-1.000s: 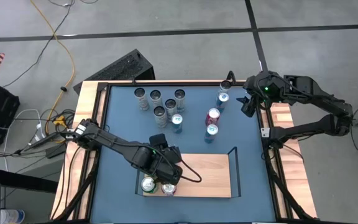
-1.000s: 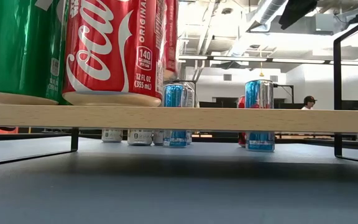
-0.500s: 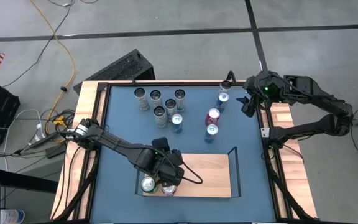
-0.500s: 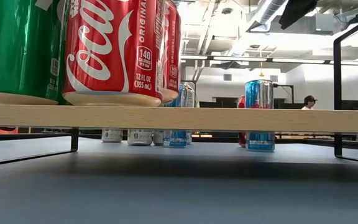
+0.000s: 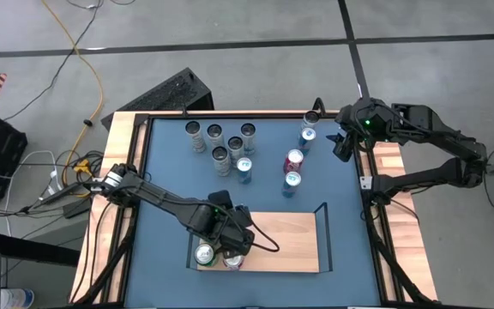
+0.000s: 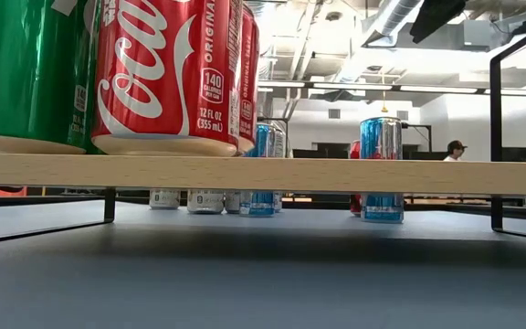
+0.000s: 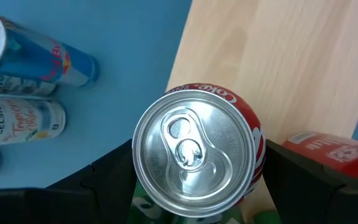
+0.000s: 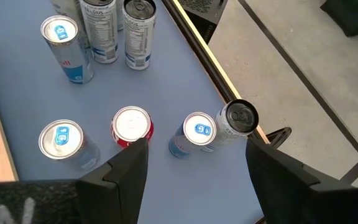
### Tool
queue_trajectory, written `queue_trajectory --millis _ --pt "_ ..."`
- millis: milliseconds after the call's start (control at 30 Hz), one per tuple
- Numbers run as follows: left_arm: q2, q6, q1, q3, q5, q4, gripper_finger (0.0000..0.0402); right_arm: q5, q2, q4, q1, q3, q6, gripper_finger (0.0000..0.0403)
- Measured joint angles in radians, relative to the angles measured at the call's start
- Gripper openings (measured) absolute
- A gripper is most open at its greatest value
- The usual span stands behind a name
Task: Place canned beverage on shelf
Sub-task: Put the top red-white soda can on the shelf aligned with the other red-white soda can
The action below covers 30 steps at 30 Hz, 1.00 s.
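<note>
— Over the shelf's (image 5: pixel 273 240) near-left corner, what's the left gripper (image 5: pixel 226 233) doing?
— Reaching in low from the table's left edge, fingers clamped on a red cola can (image 7: pixel 197 155) standing upright on the board beside a green can (image 5: pixel 204 254).
— And the right gripper (image 5: pixel 343 142)?
— Poised at the far-right edge, fingers apart, holding nothing.

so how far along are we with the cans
Done: a green can and a red cola can stand on the shelf. In hand: the left tool grips another red can at the shelf. Left: the cans on the blue table; right tool waits there.
</note>
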Motion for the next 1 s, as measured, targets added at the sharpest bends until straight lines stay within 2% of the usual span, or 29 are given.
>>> queue_trajectory --millis 233,833,1000 --pt "0.000 -0.027 -0.009 -0.033 0.011 0.055 0.0284 0.000 0.000 0.000 0.000 0.000 -0.003 0.0256" --pt "0.000 -0.025 -0.023 -0.041 0.026 0.035 0.0284 0.000 0.000 0.001 0.000 0.000 -0.003 0.0256" --pt "-0.007 -0.023 -0.023 -0.041 0.033 0.033 0.0296 0.000 0.000 0.001 0.000 0.000 -0.003 0.0256"
